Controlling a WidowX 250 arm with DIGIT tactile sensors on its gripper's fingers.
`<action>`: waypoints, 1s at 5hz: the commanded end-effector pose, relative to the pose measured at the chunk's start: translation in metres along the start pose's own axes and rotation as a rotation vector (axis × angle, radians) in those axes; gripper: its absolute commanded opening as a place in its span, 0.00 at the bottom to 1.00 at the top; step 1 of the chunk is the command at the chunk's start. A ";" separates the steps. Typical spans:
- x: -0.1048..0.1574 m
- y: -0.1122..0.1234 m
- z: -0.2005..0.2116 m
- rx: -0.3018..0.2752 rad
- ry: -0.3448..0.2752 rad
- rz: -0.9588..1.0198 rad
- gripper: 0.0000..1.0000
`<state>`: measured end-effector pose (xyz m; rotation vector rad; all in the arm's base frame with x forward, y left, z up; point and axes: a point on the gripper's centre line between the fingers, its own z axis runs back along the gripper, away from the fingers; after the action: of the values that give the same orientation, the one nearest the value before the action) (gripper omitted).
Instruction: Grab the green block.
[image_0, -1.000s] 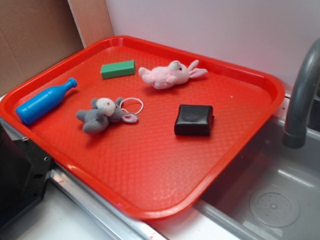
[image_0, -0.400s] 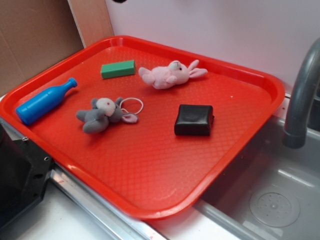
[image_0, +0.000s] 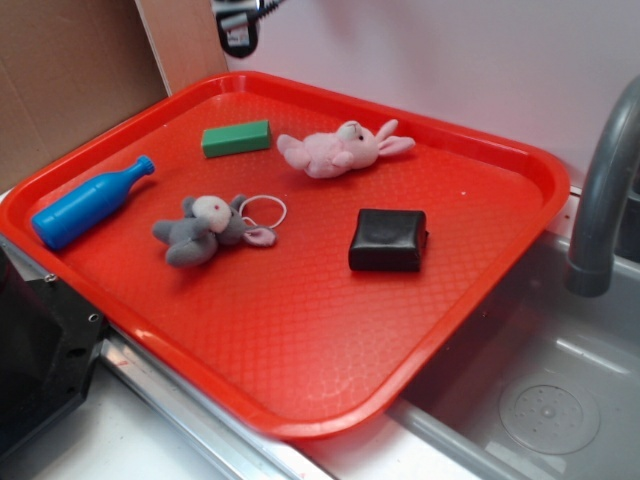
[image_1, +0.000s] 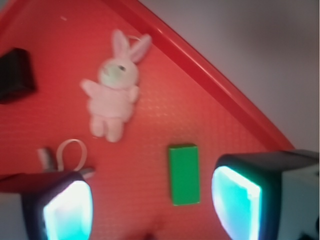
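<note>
1. Exterior: block (image_0: 236, 138) lies flat at the tray's (image_0: 300, 420) far-left part, long axis running left-right, at an angle to the far rim. Rabbit (image_0: 343, 149) just beside its right end; bottle (image_0: 88, 203), mouse (image_0: 204, 229), pad (image_0: 388, 240) nearer. Hand (image_0: 238, 32) at the top edge above; spread unclear.
2. Wrist: hand (image_1: 152, 200) spread; block (image_1: 184, 174) between fingers (image_1: 237, 200), nothing across it.

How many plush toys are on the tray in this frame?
2. The pink rabbit lies near the far rim, right of the green block; the grey plush lies mid-tray. None looks hidden.
</note>
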<state>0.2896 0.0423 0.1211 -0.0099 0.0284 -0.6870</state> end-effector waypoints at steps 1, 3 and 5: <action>-0.027 0.015 -0.022 0.011 -0.002 0.135 1.00; -0.045 0.020 -0.051 -0.008 0.025 0.143 1.00; -0.025 0.028 -0.061 0.023 -0.014 0.128 1.00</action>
<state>0.2789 0.0911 0.0489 -0.0235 0.0551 -0.5448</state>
